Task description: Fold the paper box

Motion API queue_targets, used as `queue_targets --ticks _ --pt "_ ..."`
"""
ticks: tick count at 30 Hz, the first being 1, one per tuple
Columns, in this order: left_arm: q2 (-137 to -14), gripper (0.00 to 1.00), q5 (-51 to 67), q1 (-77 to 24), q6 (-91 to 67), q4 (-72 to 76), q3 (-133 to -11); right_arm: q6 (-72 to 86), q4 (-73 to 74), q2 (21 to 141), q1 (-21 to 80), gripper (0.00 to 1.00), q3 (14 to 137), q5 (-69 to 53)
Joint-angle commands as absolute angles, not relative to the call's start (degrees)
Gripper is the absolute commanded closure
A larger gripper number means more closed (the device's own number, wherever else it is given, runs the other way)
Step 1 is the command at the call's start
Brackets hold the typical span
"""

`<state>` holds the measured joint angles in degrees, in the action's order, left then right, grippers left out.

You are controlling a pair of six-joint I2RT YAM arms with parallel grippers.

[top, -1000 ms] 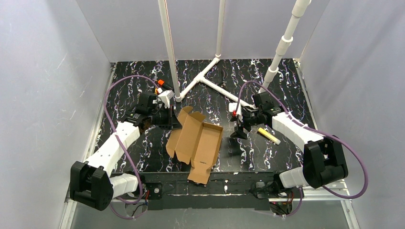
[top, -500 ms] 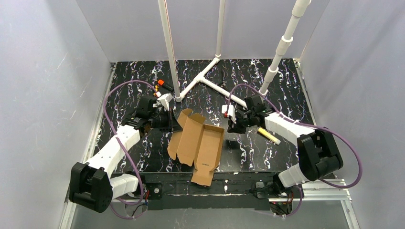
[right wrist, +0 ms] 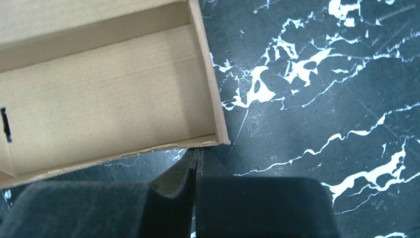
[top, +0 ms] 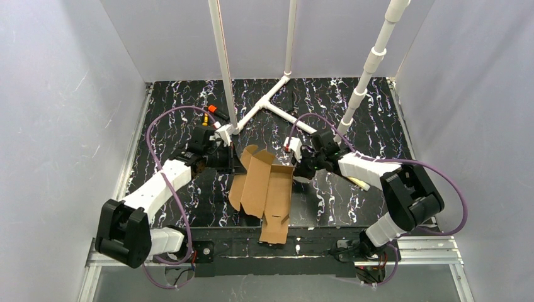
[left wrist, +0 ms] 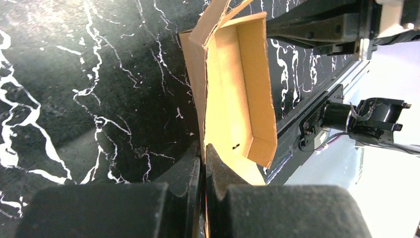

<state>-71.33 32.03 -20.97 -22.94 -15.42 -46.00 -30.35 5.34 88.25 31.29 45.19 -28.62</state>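
The paper box (top: 267, 189) is brown cardboard, partly folded, lying in the middle of the black marbled table with its walls half raised. My left gripper (top: 237, 163) is shut on the box's left panel. In the left wrist view the cardboard edge (left wrist: 233, 94) runs straight in between the closed fingers of that gripper (left wrist: 203, 148). My right gripper (top: 298, 173) is shut with nothing in it. Its tips (right wrist: 196, 152) sit against the outside of the box's right wall (right wrist: 104, 94), near a corner.
A white pipe frame (top: 271, 100) stands on the far half of the table, with uprights at the back. A yellow marker (top: 361, 183) lies half hidden behind the right arm. A small orange and black item (top: 214, 111) lies at the far left. Grey walls enclose three sides.
My right gripper has shut and swung left from the open table to the box's right wall. My left arm has moved right, carrying the box's left panel with it.
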Motion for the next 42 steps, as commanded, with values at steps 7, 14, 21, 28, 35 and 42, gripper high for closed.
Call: queue_targets --ticks 7,14,21,28,35,42 --pt "-76.26 1.00 31.75 -25.67 -21.16 -15.12 -50.50 -19.05 -5.31 90.74 34.28 0.96 45.35 -22.21" --pt "-75.12 1.00 24.84 -25.22 -17.62 -21.81 -53.30 -24.70 -0.21 89.01 30.94 0.94 47.03 -21.46" --pt "-74.98 1.00 23.12 -24.00 -15.94 -23.88 -54.37 -33.01 8.36 87.50 26.24 0.93 48.33 -27.85" --pt "-75.90 1.00 24.20 -23.95 -15.91 -23.78 -55.40 -31.65 7.76 88.25 26.02 0.93 48.50 -27.93" --pt "-78.22 1.00 27.73 -23.92 -17.13 -22.07 -56.60 -21.05 2.04 89.06 26.80 0.99 47.48 -31.89" --pt "-81.12 1.00 29.29 -24.08 -17.81 -20.91 -58.68 -7.47 -7.42 90.56 28.52 0.99 45.91 -27.63"
